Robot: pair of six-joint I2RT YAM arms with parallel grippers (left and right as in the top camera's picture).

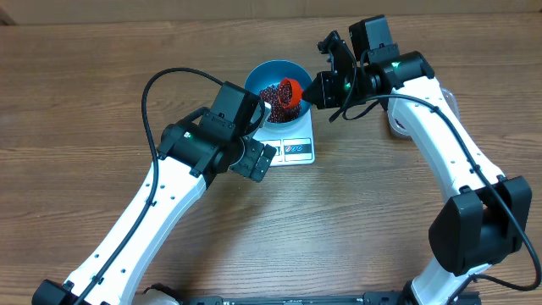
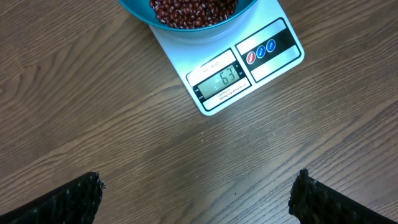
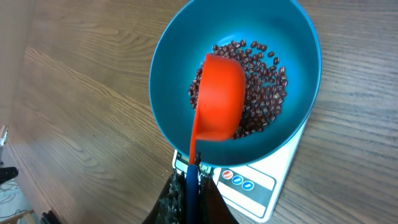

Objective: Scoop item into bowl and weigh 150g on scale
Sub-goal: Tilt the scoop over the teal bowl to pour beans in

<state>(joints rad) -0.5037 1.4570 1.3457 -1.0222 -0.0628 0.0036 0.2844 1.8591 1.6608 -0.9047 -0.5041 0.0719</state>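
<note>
The blue bowl (image 3: 168, 74) stands on the white scale (image 2: 277, 59), holding dark red-brown beans (image 3: 264, 78). An orange scoop (image 3: 217, 99) is tipped on its side over the beans inside the bowl. My right gripper (image 3: 193, 183) is shut on the scoop's blue handle (image 3: 191, 190). In the overhead view the bowl (image 1: 262, 74), scoop (image 1: 292, 89) and scale (image 1: 296, 148) sit mid-table, with the right gripper (image 1: 315, 89) beside the bowl's right rim. My left gripper (image 2: 196, 193) hovers open over bare wood just in front of the scale, nothing between its fingers. The scale's display (image 2: 221, 79) is lit.
A clear tub (image 1: 398, 125) peeks out behind the right arm (image 1: 440, 135) at the right. The left arm (image 1: 182, 169) reaches in from the lower left, close to the scale's front-left corner. Wooden table (image 1: 85, 102) lies all around.
</note>
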